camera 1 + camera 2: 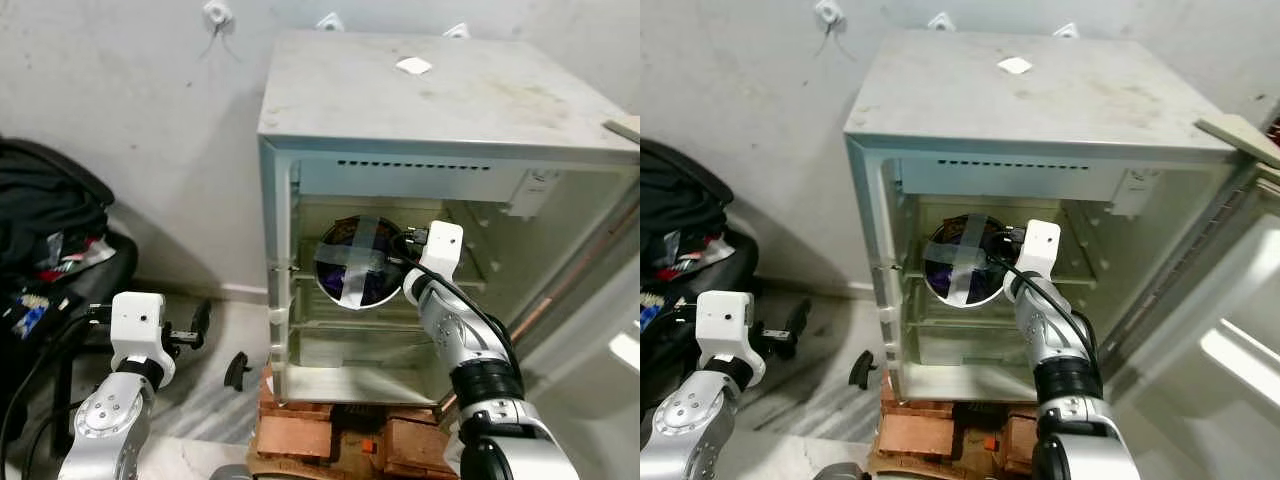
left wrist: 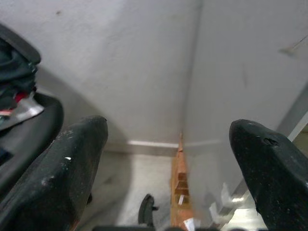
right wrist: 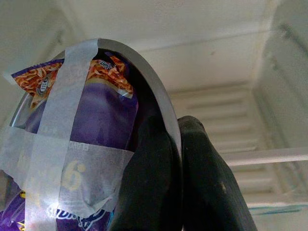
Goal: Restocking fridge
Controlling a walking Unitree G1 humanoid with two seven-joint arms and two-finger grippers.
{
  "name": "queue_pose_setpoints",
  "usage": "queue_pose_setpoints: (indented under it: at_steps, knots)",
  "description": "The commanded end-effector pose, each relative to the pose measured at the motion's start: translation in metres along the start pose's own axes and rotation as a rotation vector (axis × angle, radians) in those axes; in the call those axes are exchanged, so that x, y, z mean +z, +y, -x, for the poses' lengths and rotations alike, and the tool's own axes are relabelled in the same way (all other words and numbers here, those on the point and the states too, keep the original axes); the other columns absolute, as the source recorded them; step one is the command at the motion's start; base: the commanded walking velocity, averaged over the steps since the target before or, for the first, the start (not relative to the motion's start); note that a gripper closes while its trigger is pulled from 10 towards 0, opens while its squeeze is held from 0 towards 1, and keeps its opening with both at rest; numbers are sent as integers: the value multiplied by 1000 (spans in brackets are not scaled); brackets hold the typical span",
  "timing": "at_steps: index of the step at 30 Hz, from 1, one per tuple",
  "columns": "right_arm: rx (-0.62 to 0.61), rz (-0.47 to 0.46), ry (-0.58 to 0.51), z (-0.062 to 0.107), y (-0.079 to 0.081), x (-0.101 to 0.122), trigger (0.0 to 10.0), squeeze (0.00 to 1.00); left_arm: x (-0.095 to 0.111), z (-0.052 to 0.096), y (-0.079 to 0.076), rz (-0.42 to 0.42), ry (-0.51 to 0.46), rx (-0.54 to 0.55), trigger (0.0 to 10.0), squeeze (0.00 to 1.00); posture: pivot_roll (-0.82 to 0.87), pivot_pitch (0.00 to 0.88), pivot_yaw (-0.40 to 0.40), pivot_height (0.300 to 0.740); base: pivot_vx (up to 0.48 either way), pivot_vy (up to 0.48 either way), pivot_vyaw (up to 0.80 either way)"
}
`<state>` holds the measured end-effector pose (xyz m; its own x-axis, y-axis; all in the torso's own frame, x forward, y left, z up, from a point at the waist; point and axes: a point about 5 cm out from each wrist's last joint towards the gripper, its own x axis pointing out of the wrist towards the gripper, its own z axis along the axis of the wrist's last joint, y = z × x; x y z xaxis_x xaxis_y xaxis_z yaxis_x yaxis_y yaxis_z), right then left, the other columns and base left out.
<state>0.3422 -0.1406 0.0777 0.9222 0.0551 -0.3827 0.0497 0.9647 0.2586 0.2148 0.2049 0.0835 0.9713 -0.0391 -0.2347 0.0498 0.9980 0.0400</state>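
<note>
A small grey fridge point(image 1: 420, 100) stands open on bricks. Inside it, at the upper shelf, my right gripper point(image 1: 402, 265) is shut on the rim of a round metal bowl point(image 1: 357, 260). The bowl is tilted on edge, facing out, and holds a purple snack packet point(image 3: 91, 130) strapped in with crossed grey tape. In the right wrist view both black fingers point(image 3: 154, 183) pinch the bowl's rim. My left gripper point(image 1: 192, 333) hangs low at the left, outside the fridge, open with nothing between its fingers point(image 2: 72, 159).
The fridge door point(image 1: 1230, 330) swings open to the right. Red bricks point(image 1: 330, 430) support the fridge. A black chair piled with clothes point(image 1: 50, 230) stands at the left. A small black object point(image 1: 237, 370) lies on the floor by the fridge corner.
</note>
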Motion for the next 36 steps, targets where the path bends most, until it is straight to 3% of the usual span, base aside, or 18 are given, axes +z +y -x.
queue_pose_setpoints:
  at_steps: [1, 8, 13, 16, 27, 32, 36]
  knots:
    - [-27, -45, -23, -4, 1, 6, 10000, 0, 6, 3, 2, -18, -9, 7, 10000, 0, 224, 70, -69, 740, 0, 0, 0]
    - [-64, -162, 4, -15, 15, 4, 10000, 0, 8, 22, 1, -18, 0, 33, 10000, 0, 272, 125, -97, 740, 0, 0, 0]
    - [-88, -256, -19, -23, 28, 17, 10000, 0, 10, 38, -4, 5, 18, 52, 10000, 0, 303, 171, -125, 740, 0, 0, 0]
    - [-102, -276, -22, -24, 32, 18, 10000, 0, 9, 42, -5, 9, 22, 65, 10000, 0, 312, 183, -135, 740, 0, 0, 0]
    - [-178, -483, -5, -24, 55, 14, 10000, 0, 9, 71, -11, 36, 68, 122, 10000, 0, 368, 244, -181, 740, 0, 0, 0]
    - [-183, -695, 48, -23, 77, 11, 10000, 0, 8, 76, -15, 53, 82, 139, 10000, 0, 372, 257, -197, 740, 0, 0, 0]
    - [-135, -812, 53, -22, 96, 18, 10000, 0, 8, 76, -19, 64, 88, 143, 10000, 0, 372, 258, -207, 740, 0, 0, 0]
